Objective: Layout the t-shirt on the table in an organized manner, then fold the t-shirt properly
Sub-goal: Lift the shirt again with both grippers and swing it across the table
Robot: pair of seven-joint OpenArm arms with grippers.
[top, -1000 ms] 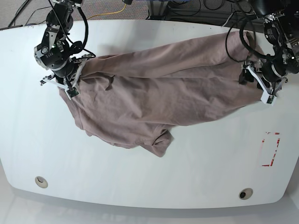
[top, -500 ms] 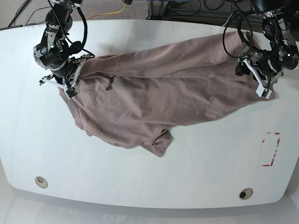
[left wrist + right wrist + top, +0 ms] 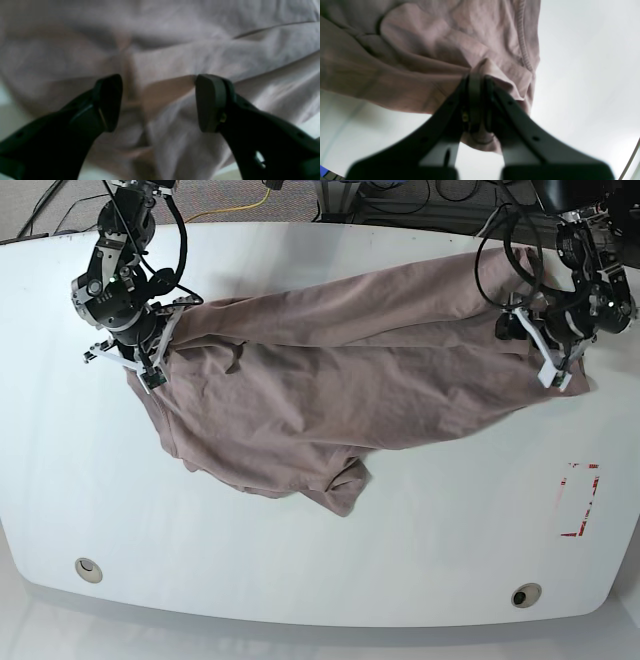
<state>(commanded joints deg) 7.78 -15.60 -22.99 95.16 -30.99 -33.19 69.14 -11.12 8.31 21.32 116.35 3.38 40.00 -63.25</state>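
Right wrist: right tool (image 3: pixel 480 100) pinches t-shirt (image 3: pixel 425 57) edge.

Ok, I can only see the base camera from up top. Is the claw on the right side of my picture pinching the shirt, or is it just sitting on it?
Observer: That one is the robot's left claw. Its wrist camera shows the jaws wide apart, pinching nothing. The t-shirt is just blurry cloth beyond the gap.
Operator: And the other claw?
Observer: The right claw is shut on a bunched fold of the t-shirt, close to a stitched edge. You can only see that from its wrist camera.
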